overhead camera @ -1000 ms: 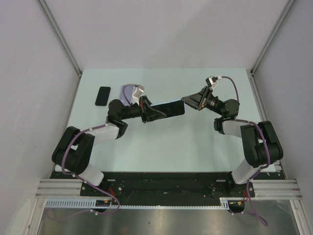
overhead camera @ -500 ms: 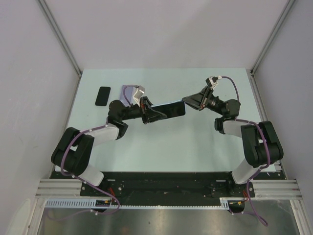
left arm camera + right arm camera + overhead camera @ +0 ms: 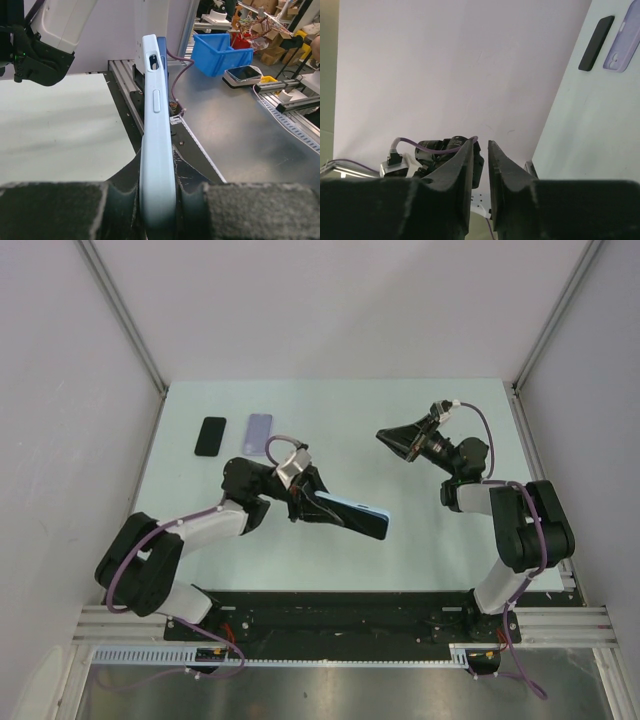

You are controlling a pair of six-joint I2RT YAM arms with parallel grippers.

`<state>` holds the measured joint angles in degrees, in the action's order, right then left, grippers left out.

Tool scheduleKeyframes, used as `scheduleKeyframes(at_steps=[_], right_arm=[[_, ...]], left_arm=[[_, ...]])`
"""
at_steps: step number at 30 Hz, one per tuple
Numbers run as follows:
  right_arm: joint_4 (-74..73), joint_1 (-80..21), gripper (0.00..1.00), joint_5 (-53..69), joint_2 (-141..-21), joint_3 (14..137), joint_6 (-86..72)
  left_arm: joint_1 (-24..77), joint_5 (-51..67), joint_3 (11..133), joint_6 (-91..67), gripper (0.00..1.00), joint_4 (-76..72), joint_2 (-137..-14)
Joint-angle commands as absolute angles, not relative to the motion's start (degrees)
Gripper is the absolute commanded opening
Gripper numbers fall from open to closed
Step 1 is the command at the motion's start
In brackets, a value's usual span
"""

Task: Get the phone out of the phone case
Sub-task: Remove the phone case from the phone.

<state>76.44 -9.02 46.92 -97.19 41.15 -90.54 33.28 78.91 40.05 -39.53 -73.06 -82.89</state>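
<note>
My left gripper (image 3: 312,502) is shut on one end of a light blue phone case (image 3: 352,516) held edge-up above the table, its free end pointing near-right. In the left wrist view the case (image 3: 156,150) stands pinched between the pads (image 3: 157,195), and the dark phone's (image 3: 163,55) edge shows just behind its top. My right gripper (image 3: 386,436) hangs apart, up and to the right of the case. Its fingers (image 3: 481,150) stand nearly together with nothing between them.
A black phone (image 3: 210,436) and a lavender case (image 3: 259,434) lie flat at the far left of the table; both also show in the right wrist view, the phone (image 3: 596,43) left of the case (image 3: 621,42). Grey walls enclose the table.
The right gripper has come off the case's end. The left arm has swung the cased phone toward the near edge, uncovering the lavender case.
</note>
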Motion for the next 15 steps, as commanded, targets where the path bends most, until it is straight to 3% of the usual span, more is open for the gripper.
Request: scheduleKeyframes(at_steps=[1,8,15], right_arm=[[83.4,-8.5,0.25,46.8,-94.6,42.5,-84.8],[86.0,-6.4,0.4,55.3,-90.9,43.7,-70.1],[86.0,-4.1,0.43,62.1,-89.1,45.4,-67.2]], left_arm=[[32.3,77.3,41.0,-40.1,0.0,-77.2,-83.1],[29.2,72.5,41.5,-43.3,0.0,-77.2,-84.7],[25.1,68.7,41.2,-46.2,0.0,-77.1,-86.2]])
